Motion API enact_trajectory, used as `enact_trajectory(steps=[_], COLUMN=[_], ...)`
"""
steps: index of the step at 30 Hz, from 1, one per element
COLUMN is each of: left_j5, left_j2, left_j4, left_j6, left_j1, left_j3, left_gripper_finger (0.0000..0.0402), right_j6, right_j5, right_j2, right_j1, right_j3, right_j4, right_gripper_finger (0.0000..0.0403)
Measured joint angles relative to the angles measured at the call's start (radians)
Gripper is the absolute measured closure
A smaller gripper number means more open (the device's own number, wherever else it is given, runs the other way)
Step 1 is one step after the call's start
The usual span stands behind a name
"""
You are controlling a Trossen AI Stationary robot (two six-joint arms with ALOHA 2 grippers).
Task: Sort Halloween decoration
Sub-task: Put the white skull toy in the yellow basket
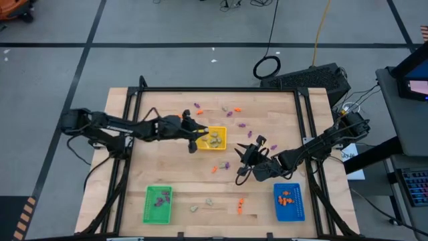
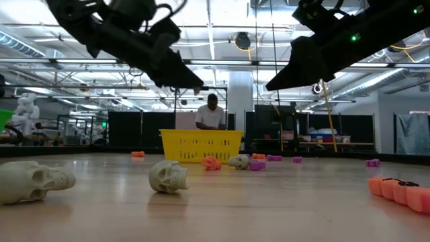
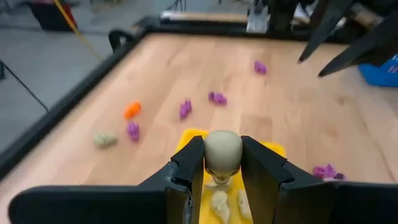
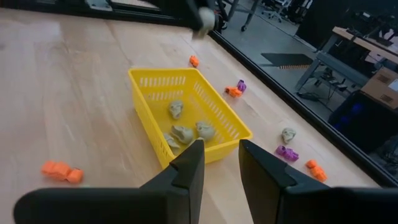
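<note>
Wooden table (image 1: 174,177) carries scattered trinkets (image 1: 215,169) around yellow tray (image 1: 221,146).

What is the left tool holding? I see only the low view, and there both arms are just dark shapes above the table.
Observer: The left wrist view shows the left tool closed on a pale skull.
Operator: Over which place on the table is it?
Observer: From the high view, it hovers at the left edge of the yellow tray, which already has pale skulls inside.
Operator: And is the right tool carrying something?
Observer: No. In the right wrist view the right tool is open, with nothing between its fingers.
</note>
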Motion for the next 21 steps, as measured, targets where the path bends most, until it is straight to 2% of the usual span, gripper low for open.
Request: enact_trajectory(steps=[6,14,21], left_j5=[0.028,0.047,0.048], left_j2=[0.080,0.154,0.156], left_j4=[-0.158,-0.179,-0.183], left_j6=[-0.024,-0.057,-0.046], left_j1=[-0.002,-0.002,-0.002], left_j3=[0.082,0.092,0.092], left_gripper_finger=[0.0311,0.0311,0.0311], right_j6=[0.041,0.037,0.027], right_j5=[0.000,0.000,0.000], right_j2=[0.000,0.000,0.000], right_j1=[0.000,0.000,0.000], right_j3=[0.000,0.000,0.000], right_j4=[0.000,0.016,0.021], right_gripper_finger=[0.0314,0.0314,0.0314])
